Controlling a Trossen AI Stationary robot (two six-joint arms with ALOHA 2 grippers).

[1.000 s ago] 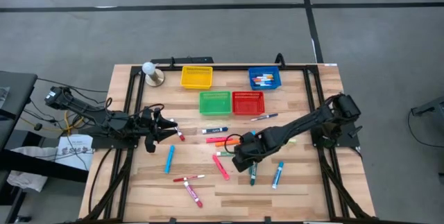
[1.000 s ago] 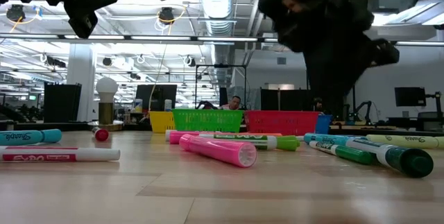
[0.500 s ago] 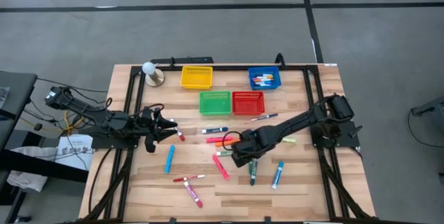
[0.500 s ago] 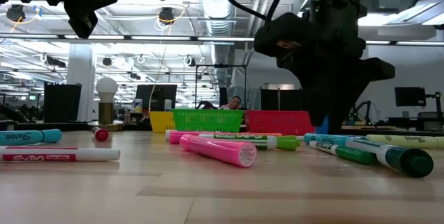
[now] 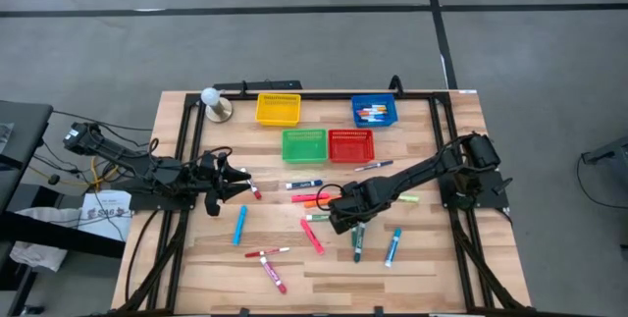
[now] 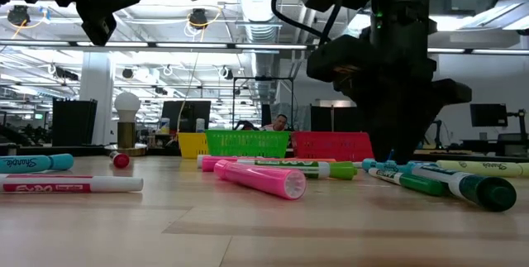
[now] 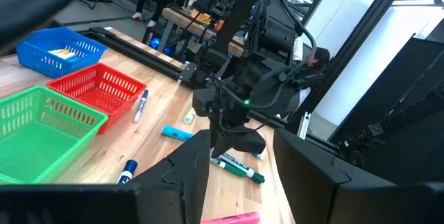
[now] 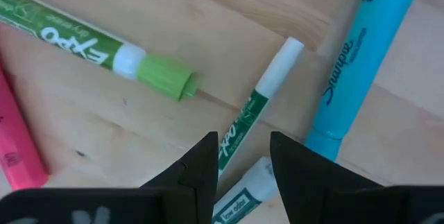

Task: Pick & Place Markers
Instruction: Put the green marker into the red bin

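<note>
Over the last second the right arm has moved its elbow slightly toward the table's middle and swung its wrist inward. The right gripper [image 5: 340,221] has shifted a little toward the table's centre and descended toward the tabletop. In the low view its dark body now sits lower and more upright than before. Its parted fingers [image 8: 201,165] now straddle a thin green-and-white marker [image 8: 251,115], beside a blue highlighter [image 8: 361,64].

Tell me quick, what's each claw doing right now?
Left gripper: open, holding nothing.
Right gripper: open, over a thin green marker, nothing held.
</note>
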